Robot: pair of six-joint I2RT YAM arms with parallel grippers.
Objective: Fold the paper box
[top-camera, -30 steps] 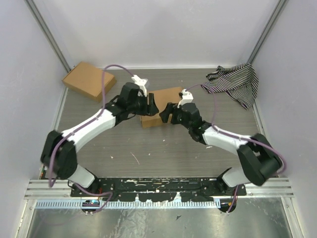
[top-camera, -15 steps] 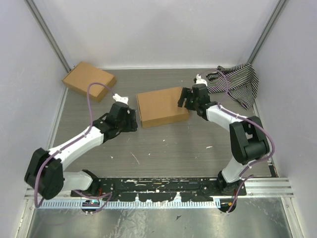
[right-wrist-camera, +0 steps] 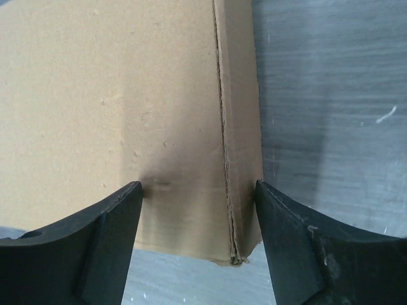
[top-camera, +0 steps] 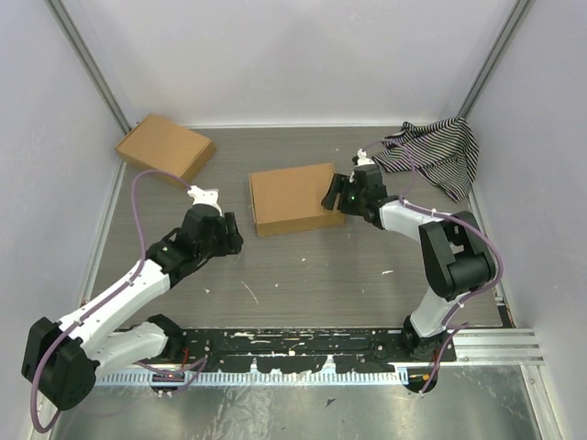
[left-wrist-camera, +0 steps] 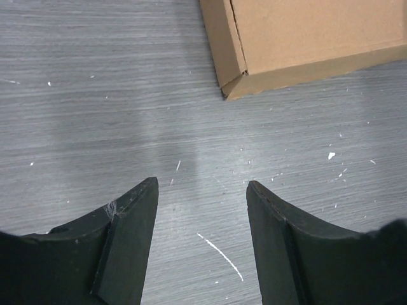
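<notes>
The fold looks essentially done to me: the paper box (top-camera: 292, 199) sits mid-table as a closed, shallow rectangle, lid down, so I judge only a final press or tuck check remains. Its long axis runs left to right, with the right end skewed slightly away from the bases; I can't quite tell which long side carries the hinge. My right gripper (right-wrist-camera: 197, 187) is part shut on the box's right end, with the box's edge between its fingers. My left gripper (left-wrist-camera: 200, 187) is open and empty over the table (left-wrist-camera: 95, 95), near the box's near-left corner
</notes>
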